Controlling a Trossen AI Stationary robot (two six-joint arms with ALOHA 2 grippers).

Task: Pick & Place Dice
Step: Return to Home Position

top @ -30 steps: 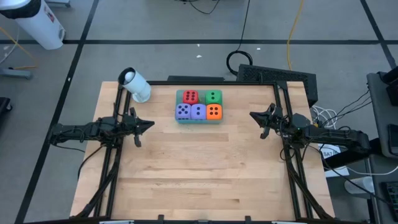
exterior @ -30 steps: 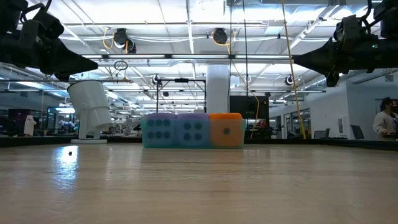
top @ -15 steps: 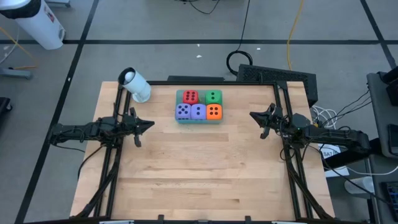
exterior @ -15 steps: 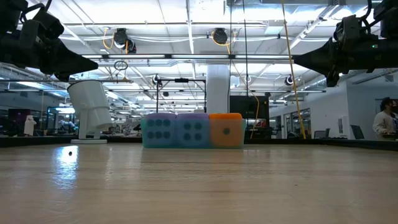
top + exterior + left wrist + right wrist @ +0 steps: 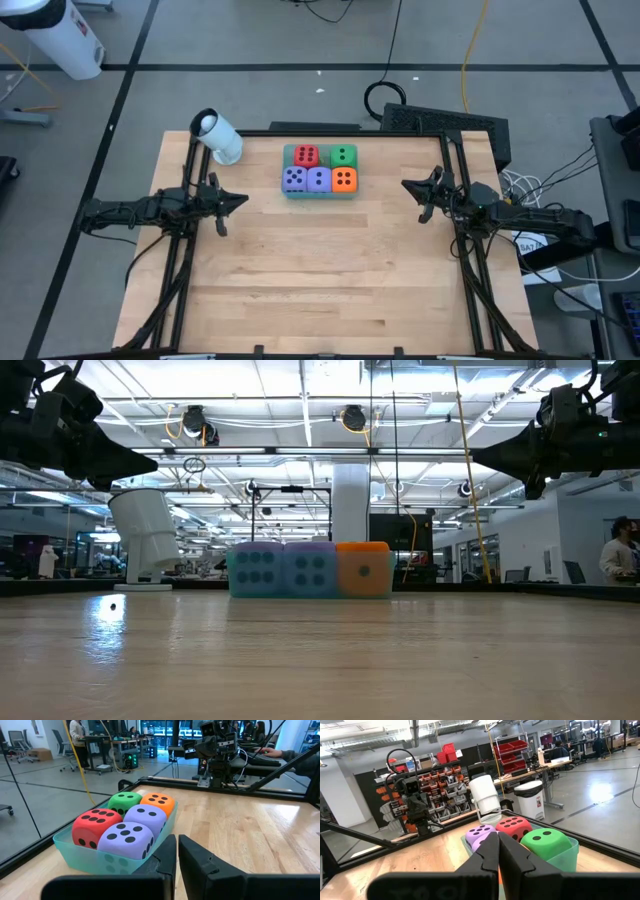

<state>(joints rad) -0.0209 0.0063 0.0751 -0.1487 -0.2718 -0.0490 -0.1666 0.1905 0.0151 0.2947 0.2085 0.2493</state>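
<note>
Nothing has moved since a second ago, folks: both arms are parked exactly where they were, and every die sits as it did. The table (image 5: 320,290) lies bare in front of the teal tray (image 5: 90,862). The left gripper (image 5: 242,200) hangs off the tray's left side, well apart from it, fingers pressed together on nothing. The right gripper (image 5: 405,186) mirrors it off the tray's right side, likewise closed and empty. A white cylinder (image 5: 218,136) stands just left of the tray, at its far corner.

All five dice are in the tray. The red die (image 5: 307,155) and green die (image 5: 343,155) take the far row; one purple-blue die (image 5: 295,179), the other purple-blue die (image 5: 319,179) and the orange die (image 5: 343,179) take the near row, packed touching.

The placing looks done; only the retreat remains. To do it well, draw each arm straight back from the tray; keep the fingers closed; stay high over the table; on the left, steer wide of that cylinder.
</note>
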